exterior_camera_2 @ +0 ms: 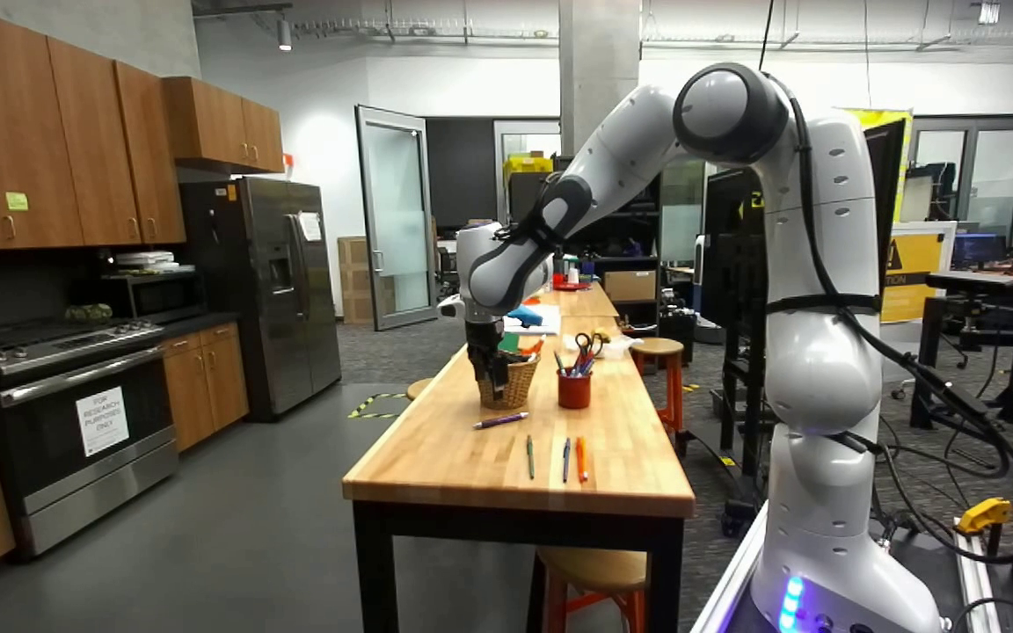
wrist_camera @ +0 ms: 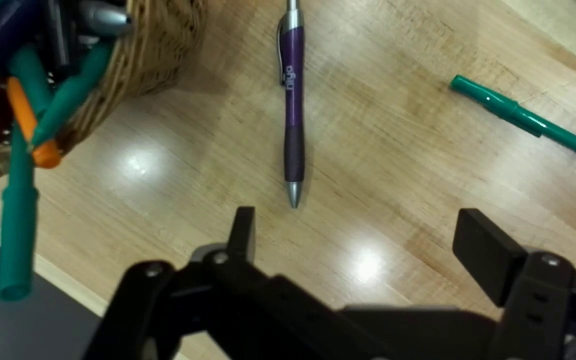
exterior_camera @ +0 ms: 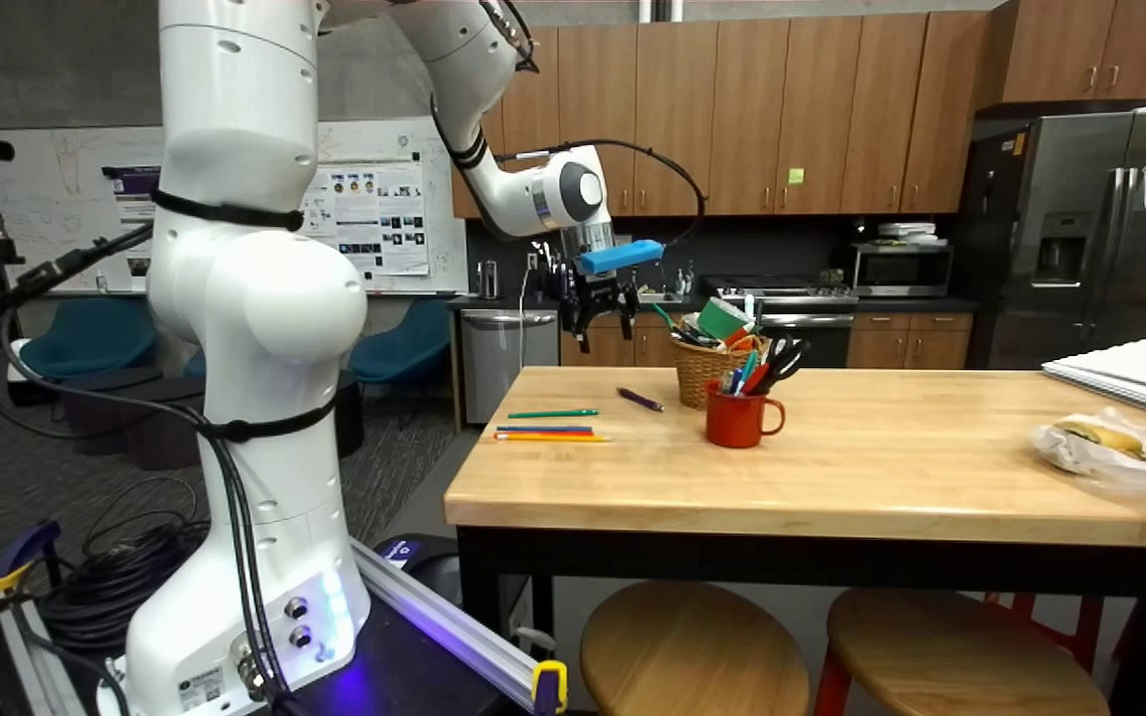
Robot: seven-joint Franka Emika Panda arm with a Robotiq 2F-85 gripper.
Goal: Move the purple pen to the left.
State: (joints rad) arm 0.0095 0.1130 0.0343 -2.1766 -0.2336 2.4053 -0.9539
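The purple pen lies flat on the wooden table in both exterior views (exterior_camera: 641, 399) (exterior_camera_2: 500, 421). In the wrist view the purple pen (wrist_camera: 294, 105) has a silver tip, a silver top end and a clip, and it points toward my gripper (wrist_camera: 355, 215). My gripper is open and empty, its fingers wide apart. The pen tip shows just beyond the fingers, nearer the left finger. In both exterior views the gripper (exterior_camera: 607, 333) (exterior_camera_2: 489, 378) hangs above the table's edge, beside the basket, not touching the pen.
A wicker basket (exterior_camera: 700, 373) full of pens stands close to the purple pen, with a green marker (wrist_camera: 18, 235) sticking out. A red mug (exterior_camera: 735, 421) holds pens and scissors. A green pen (exterior_camera: 553, 413), a blue pen (exterior_camera_2: 566, 460) and orange pens (exterior_camera_2: 581, 460) lie near the table end.
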